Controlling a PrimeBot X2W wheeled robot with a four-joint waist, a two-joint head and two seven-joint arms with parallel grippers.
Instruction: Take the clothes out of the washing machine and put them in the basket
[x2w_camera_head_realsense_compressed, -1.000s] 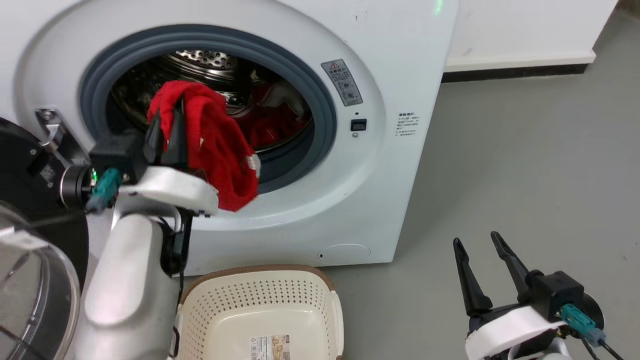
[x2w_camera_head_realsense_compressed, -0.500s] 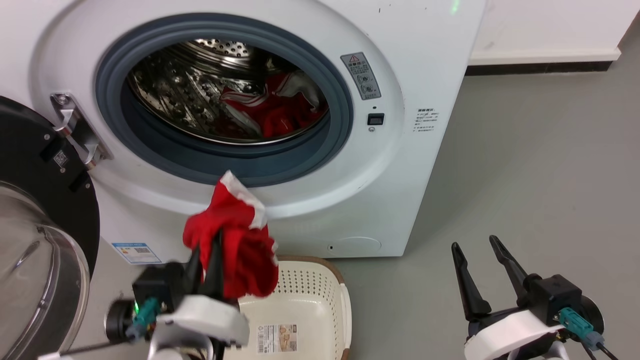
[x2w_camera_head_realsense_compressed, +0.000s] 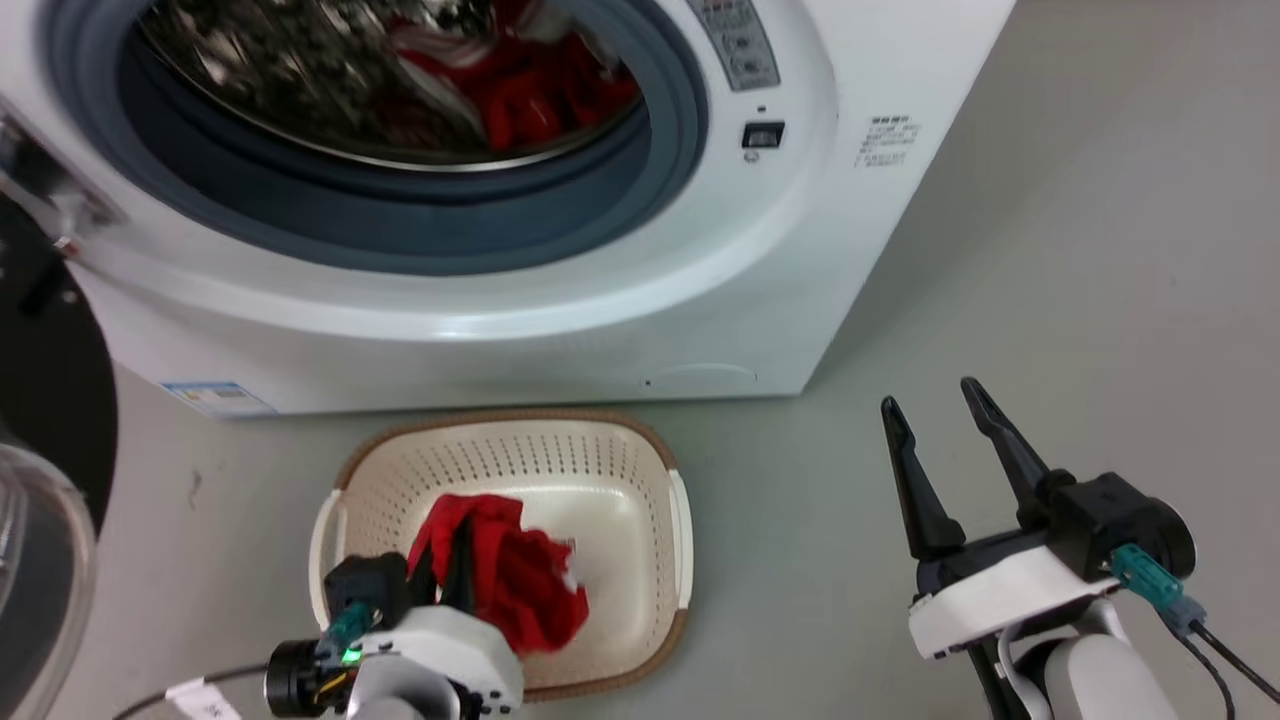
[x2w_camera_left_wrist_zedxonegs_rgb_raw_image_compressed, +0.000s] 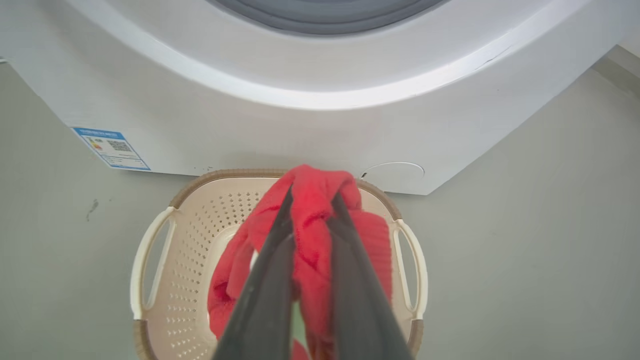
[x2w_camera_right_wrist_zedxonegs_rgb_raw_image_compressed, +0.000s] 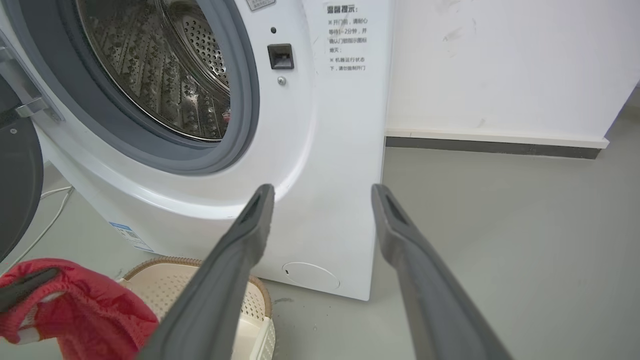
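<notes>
Grey smooth floor (x2w_camera_head_realsense_compressed: 1050, 250) runs under everything. On it stands the large white front-loading washing machine (x2w_camera_head_realsense_compressed: 600, 330) with its round grey rubber-rimmed porthole. Its black-framed glass door (x2w_camera_head_realsense_compressed: 45, 400) is swung open on my left. Just in front of the machine sits the cream-white perforated plastic basket (x2w_camera_head_realsense_compressed: 500, 415) with a brown woven-look rim and 2 side handles.

My left claw (x2w_camera_left_wrist_zedxonegs_rgb_raw_image_compressed: 312, 196) is clenched on 1 bright red soft fabric garment (x2w_camera_head_realsense_compressed: 530, 590), which hangs over the near half of the basket. Its lower folds look to be inside the rim, though I cannot tell whether they touch the bottom. My right claw (x2w_camera_head_realsense_compressed: 928, 395) is released, grasping nothing, well off to the right over bare floor.

I judge the step in hand to be the drop. The next move calls for spreading my left fingers (x2w_camera_left_wrist_zedxonegs_rgb_raw_image_compressed: 265, 300) so the fabric falls clear, taking care that the soft fabric does not snag on them. After that I must reach up into the porthole, since more red clothes with white striped trim (x2w_camera_head_realsense_compressed: 530, 100) lie in the steel drum.

The head view gives me that heap in the drum and places both claws relative to the basket. The left wrist view gives me the pinch itself: fabric bunched between and over my 2 dark fingers, centred between the handles. The right wrist view looks along my parted fingers at the drum's perforated wall. It also catches the held garment side-on at its lower left, next to the basket's rim.
</notes>
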